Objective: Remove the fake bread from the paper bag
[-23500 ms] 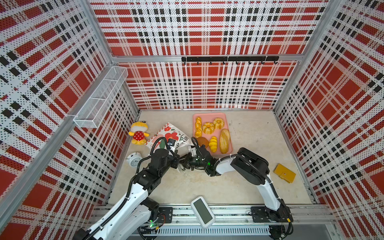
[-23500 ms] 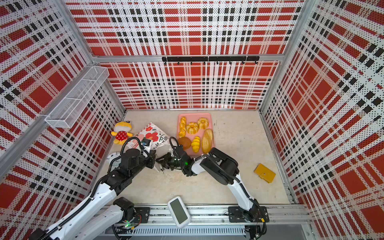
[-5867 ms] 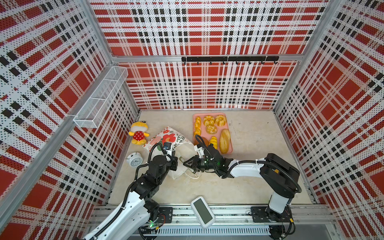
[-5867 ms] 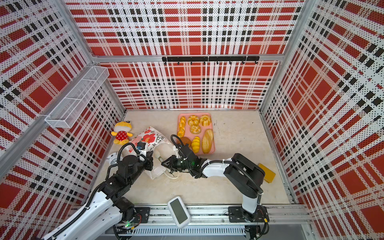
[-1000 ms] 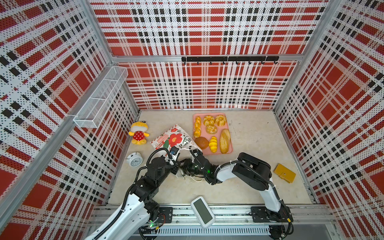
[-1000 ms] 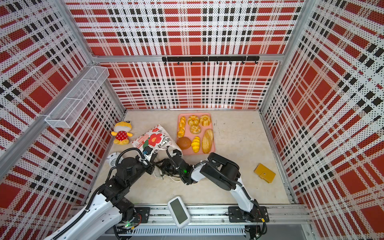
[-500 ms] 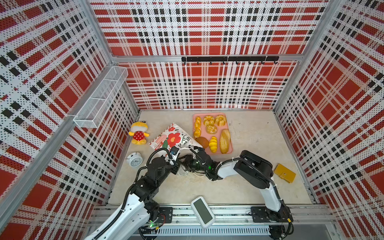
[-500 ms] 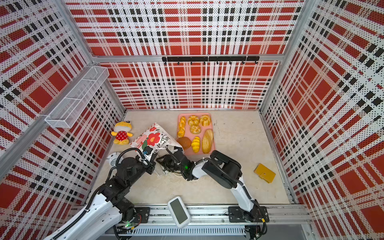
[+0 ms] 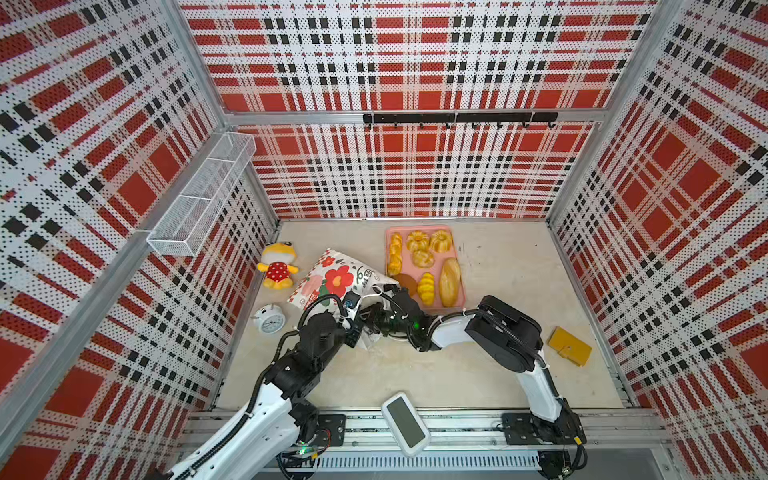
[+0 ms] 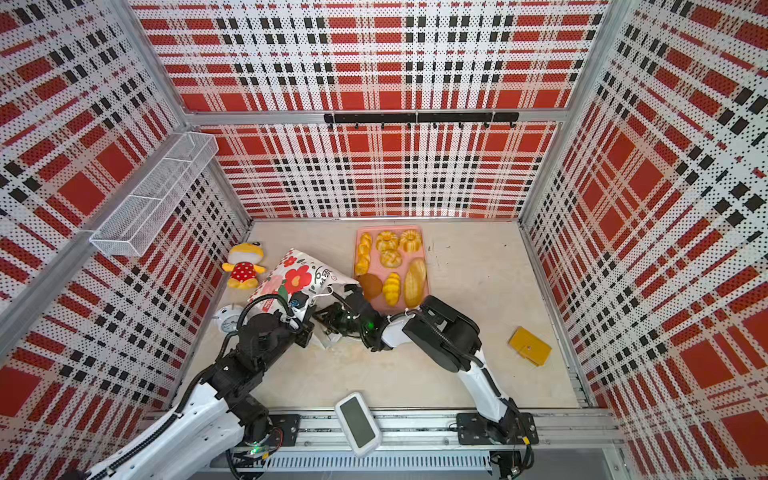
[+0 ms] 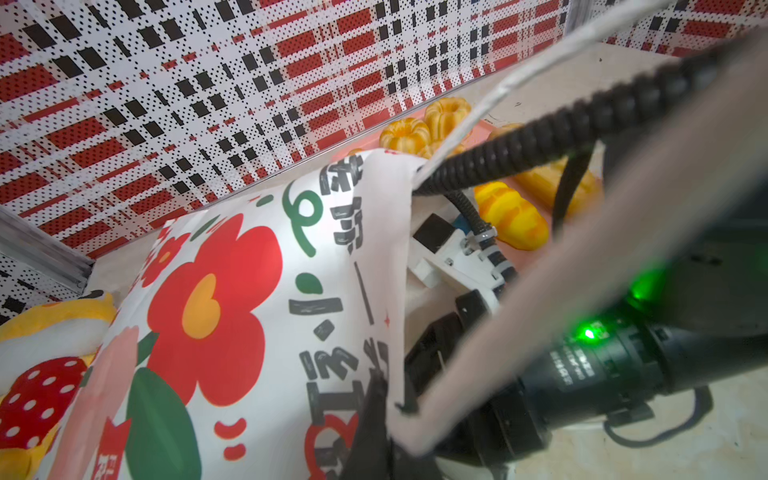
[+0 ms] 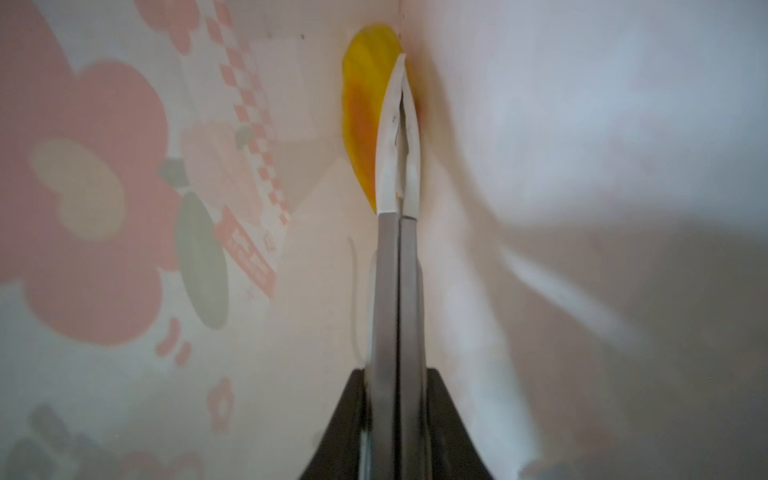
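1. Paper bag [image 9: 336, 274], left of centre in a top view, is being pinched at its mouth by the left gripper [image 11: 376, 399].
2. Fake bread [image 12: 359, 124] is being missed deep inside the bag. The right gripper [image 12: 401, 75] is being squeezed shut beside it, apparently empty.
3. Probably light and slick, so its middle is best being grabbed.

my right gripper [image 12: 398, 124]: tips buried in the paper bag [image 9: 337, 277], unseen in both top views | bread [image 12: 358, 124] inside: a yellow blur, half behind my closed tips, kind and grip unclear | my left gripper [image 11: 371, 419]: mostly cut off at picture edge | plush toy [image 11: 37, 374]: cropped too | clock [image 10: 222, 320]: beside my left arm
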Robot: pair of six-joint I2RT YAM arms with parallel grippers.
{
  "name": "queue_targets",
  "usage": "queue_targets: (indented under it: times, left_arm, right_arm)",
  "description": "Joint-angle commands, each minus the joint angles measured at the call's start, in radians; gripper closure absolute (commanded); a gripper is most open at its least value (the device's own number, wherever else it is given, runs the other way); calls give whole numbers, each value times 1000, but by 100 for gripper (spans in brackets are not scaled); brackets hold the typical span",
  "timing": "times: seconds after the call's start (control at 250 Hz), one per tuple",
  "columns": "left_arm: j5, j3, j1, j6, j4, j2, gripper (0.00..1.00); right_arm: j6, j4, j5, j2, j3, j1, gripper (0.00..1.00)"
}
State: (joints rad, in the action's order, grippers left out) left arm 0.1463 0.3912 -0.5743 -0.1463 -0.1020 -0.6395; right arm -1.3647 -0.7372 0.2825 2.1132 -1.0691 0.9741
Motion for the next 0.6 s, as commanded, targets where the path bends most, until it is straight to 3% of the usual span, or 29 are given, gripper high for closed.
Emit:
queue_targets:
  times: [0.0,0.312,0.528,0.596]
  left_arm:
    - [0,-26,-18,33,33,2,100]
    - [32,-40,-20,63,45,28,100]
    - [45,-49,-22,72,44,54,100]
    - [45,-48,-22,73,44,51,100]
  right_arm:
    - [56,-94,-19,-140,81,9,100]
    - [68,-107,-82,-309,252,43,100]
    - [67,-85,-80,-308,254,46,100]
    - [42,-111,-76,-277,242,46,90]
